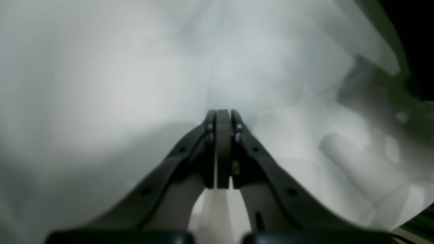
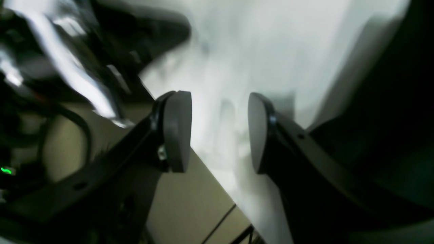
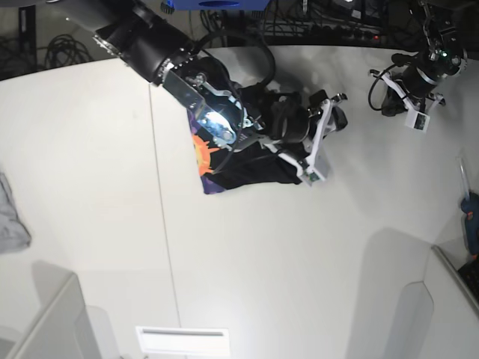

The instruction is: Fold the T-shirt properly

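Observation:
The black T-shirt (image 3: pixel 251 166) lies bunched in the middle of the white table (image 3: pixel 262 262), with its orange and purple print (image 3: pixel 202 155) showing at its left edge. My right gripper (image 3: pixel 320 142) hovers at the shirt's right end. In the right wrist view it (image 2: pixel 218 134) is open, with only bare table between the pads (image 2: pixel 176 132), and a dark mass (image 2: pixel 390 101) to the right that may be the shirt. My left gripper (image 3: pixel 413 111) is far off at the table's back right. In the left wrist view it (image 1: pixel 222 115) is shut and empty over the table.
A small grey cloth (image 3: pixel 10 217) lies at the table's left edge. White box-like pieces stand at the front left (image 3: pixel 56 321), front middle (image 3: pixel 183 340) and front right (image 3: pixel 419 318). A blue object (image 3: pixel 470 213) sits at the right edge. Cables (image 3: pixel 322 22) run along the back.

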